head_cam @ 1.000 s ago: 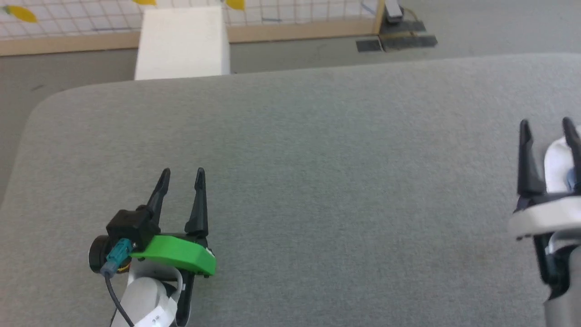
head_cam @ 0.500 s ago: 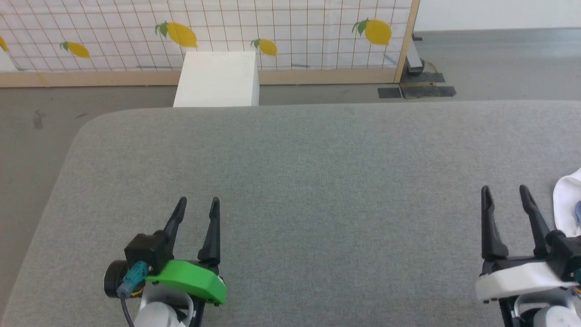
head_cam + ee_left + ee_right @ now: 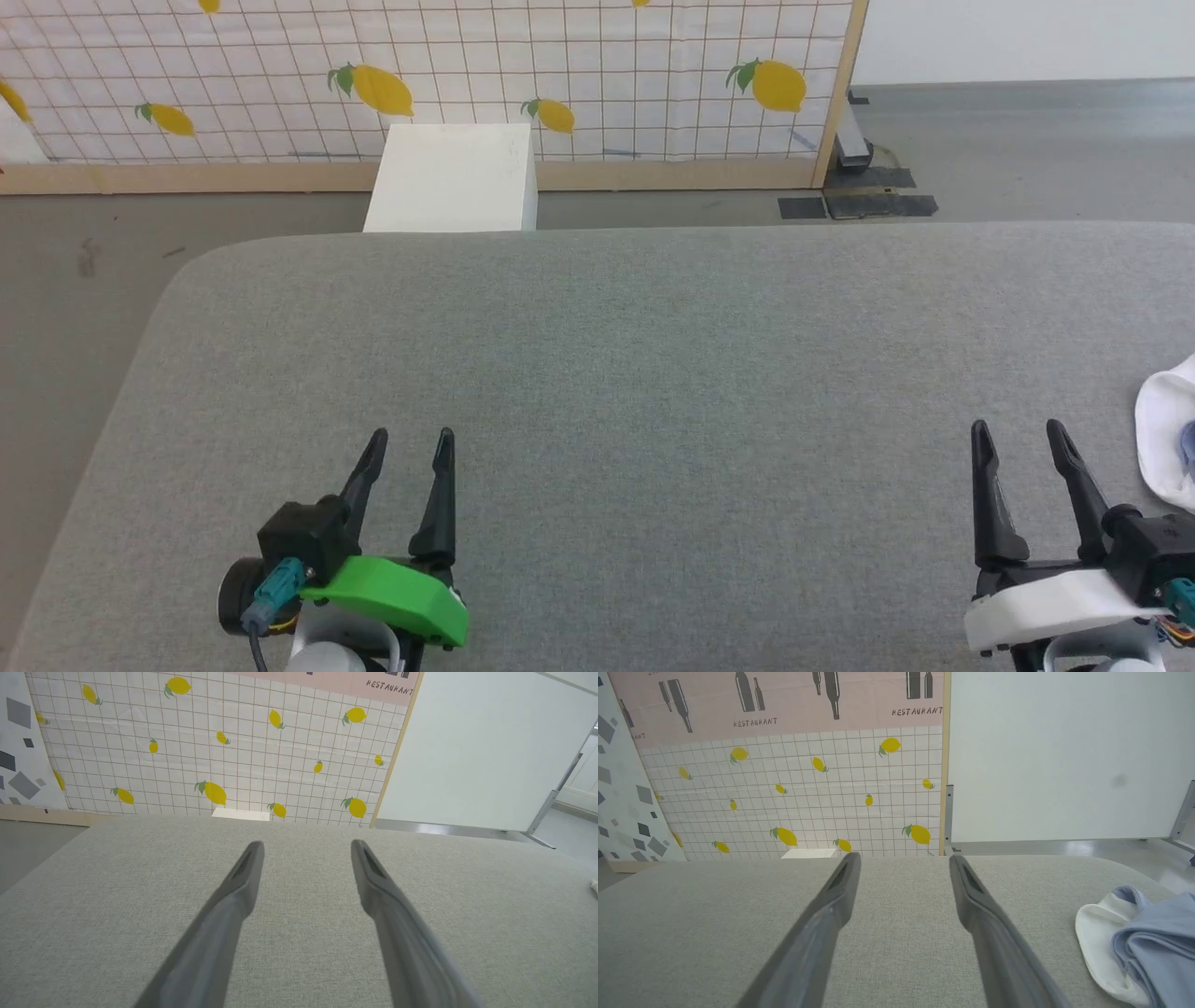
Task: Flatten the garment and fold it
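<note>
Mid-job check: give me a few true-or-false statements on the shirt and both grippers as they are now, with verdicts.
1. The left gripper is open and holds nothing. True.
2. The garment lies spread flat in the middle of the table. False: it lies bunched up near the table's right side.
3. The right gripper is shut on the garment. False: it is open, with the garment apart on its right.
4. A white box stands beyond the table's far edge. True.
</note>
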{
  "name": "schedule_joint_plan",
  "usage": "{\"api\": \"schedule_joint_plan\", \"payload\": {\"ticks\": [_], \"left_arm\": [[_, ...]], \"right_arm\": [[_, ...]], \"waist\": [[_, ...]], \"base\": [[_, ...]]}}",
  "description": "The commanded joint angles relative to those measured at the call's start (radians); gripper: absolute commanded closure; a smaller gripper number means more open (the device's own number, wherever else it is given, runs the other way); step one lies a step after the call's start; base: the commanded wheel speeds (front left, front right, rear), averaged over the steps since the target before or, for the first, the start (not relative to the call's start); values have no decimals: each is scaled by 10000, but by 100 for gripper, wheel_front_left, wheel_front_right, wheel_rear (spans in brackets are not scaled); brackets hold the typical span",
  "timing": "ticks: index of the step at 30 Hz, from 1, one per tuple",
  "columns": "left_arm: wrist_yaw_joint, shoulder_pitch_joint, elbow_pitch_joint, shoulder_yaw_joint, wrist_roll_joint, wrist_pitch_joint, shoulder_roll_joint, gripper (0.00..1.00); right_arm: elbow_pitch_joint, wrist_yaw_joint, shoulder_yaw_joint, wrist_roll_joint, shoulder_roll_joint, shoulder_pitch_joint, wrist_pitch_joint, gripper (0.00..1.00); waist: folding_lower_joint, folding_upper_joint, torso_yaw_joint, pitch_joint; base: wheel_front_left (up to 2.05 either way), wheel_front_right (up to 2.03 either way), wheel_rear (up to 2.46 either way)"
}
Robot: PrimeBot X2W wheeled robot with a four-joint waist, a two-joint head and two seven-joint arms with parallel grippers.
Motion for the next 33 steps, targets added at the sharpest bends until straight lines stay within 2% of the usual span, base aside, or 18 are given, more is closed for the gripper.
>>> {"api": "schedule_joint_plan", "payload": {"ticks": [1, 11, 12, 33], "left_arm": [[23, 134, -56, -16, -104, -76, -49, 0], [96, 120, -4, -101, -195, -76, -50, 0], [16, 1, 8, -109, -81, 1, -4, 100], [110, 48, -164, -27, 132, 254, -4, 100]], "right_arm": [[38, -17, 42, 100, 24, 59, -80, 0], [108, -17, 96, 223, 25, 69, -113, 0], [80, 0, 79, 134, 2, 0, -12, 100], [12, -1, 173, 63, 0, -37, 214, 100]], "waist": [[1, 0, 7, 10], [1, 0, 93, 15], [1, 0, 90, 18], [1, 0, 87, 29]], "base": [[0, 0, 0], [0, 0, 0], [0, 0, 0], [0, 0, 0]]}}
